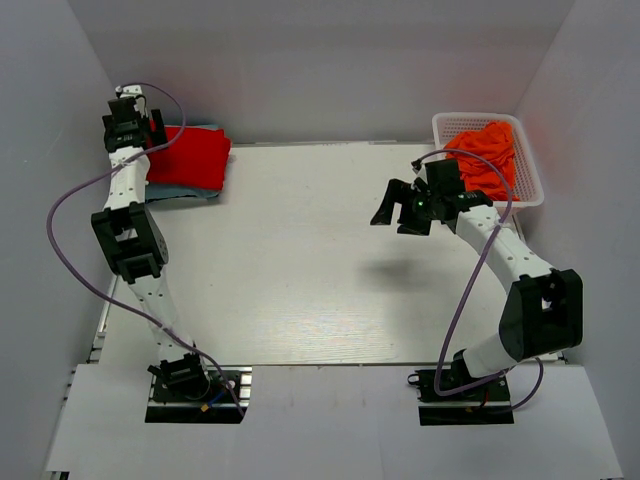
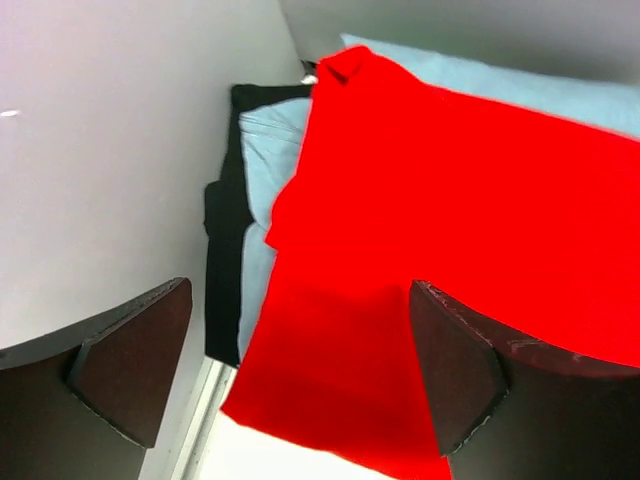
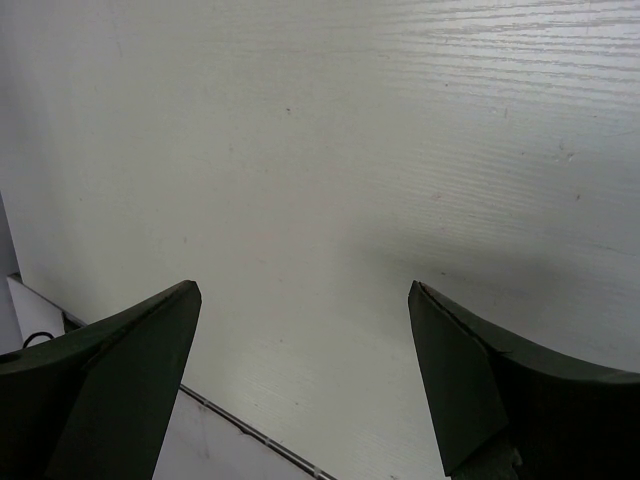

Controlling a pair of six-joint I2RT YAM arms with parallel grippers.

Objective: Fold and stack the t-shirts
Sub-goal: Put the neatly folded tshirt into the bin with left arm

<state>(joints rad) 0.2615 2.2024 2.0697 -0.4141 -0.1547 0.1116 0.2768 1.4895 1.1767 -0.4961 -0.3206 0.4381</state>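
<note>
left tool [image 2: 298, 300] wide, empty, over red t-shirt [image 2: 450, 220] lying on light blue t-shirt [image 2: 268, 150] | right tool [image 3: 305, 295] wide above tabletop [image 3: 400, 150]

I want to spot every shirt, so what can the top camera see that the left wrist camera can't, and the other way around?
Only the top view shows the white basket holding the orange shirts, both arms, and the right arm's open jaws over the bare table. Only the left wrist view shows a black layer poking out past the light blue shirt at the stack's edge, and its own jaws spread wide, holding nothing. Both show the red shirt lying on the light blue shirt.
</note>
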